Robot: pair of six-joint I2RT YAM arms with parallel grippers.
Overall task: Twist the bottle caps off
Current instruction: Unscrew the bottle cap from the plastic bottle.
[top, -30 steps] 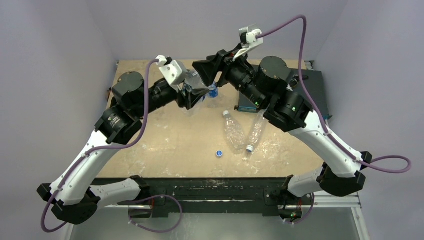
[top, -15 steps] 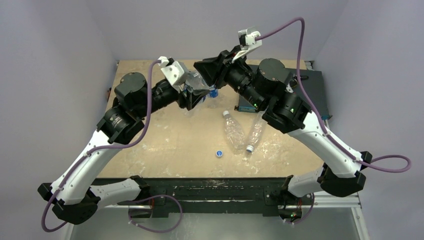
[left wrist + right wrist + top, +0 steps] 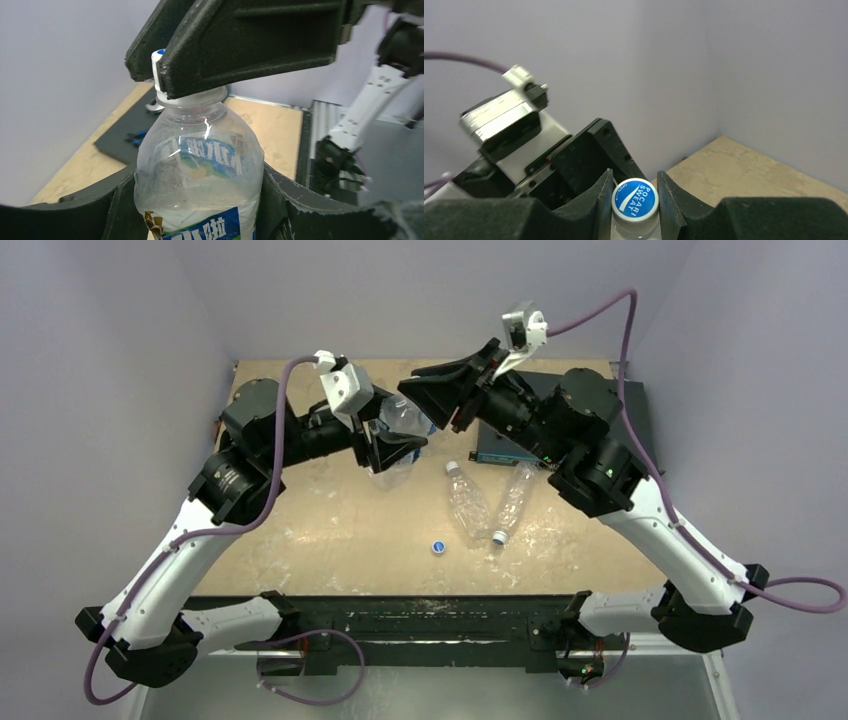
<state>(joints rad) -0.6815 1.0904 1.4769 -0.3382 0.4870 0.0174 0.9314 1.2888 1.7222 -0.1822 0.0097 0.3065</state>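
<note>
A clear bottle (image 3: 200, 170) with a blue, white and green label is held tilted off the table, my left gripper (image 3: 200, 210) shut around its body. In the top view this bottle (image 3: 403, 420) sits between the two wrists. Its bottle cap (image 3: 635, 199), white with a blue top, is clamped between the pads of my right gripper (image 3: 635, 202), which comes at it from the side. In the left wrist view the cap (image 3: 159, 57) shows only as a sliver behind the right gripper's fingers (image 3: 250, 45).
Two unlabelled crinkled bottles (image 3: 467, 502) (image 3: 510, 505) lie side by side on the tan tabletop (image 3: 330, 520). A loose blue cap (image 3: 438, 547) rests nearer the front edge. A dark flat box (image 3: 625, 405) sits at the back right.
My right gripper has closed on the cap. Both wrists and the held bottle have shifted slightly toward the front edge, and the right arm's wrist has turned.
</note>
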